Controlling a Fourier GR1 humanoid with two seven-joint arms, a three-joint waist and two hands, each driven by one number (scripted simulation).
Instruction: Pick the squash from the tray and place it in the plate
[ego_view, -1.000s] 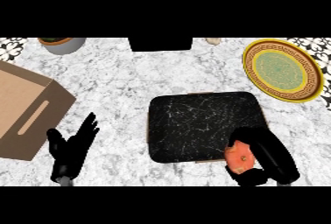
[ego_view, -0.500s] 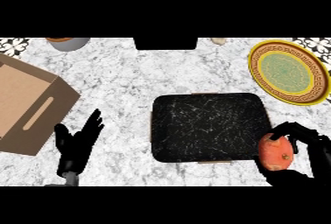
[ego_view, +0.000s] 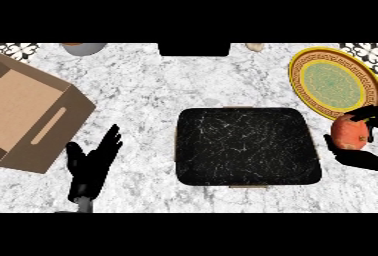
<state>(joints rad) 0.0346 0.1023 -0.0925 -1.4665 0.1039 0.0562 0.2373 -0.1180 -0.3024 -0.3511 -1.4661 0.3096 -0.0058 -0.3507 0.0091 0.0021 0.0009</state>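
Round orange squash (ego_view: 350, 134) up off the black tray (ego_view: 247, 146), caught in the right hand (ego_view: 359, 150) with fingers curled around it, just below the yellow plate (ego_view: 330, 82). Could slip and roll away if let go too soon, or land on the plate's rim and tip off. Left hand (ego_view: 90, 165) resting open by the cardboard box (ego_view: 33, 117), fingers apart.

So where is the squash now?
In the head view, the squash is at the right edge, held in the right hand, off the tray and just below the plate.

Tray (ego_view: 247, 146) between box (ego_view: 33, 120) and plate (ego_view: 332, 82)
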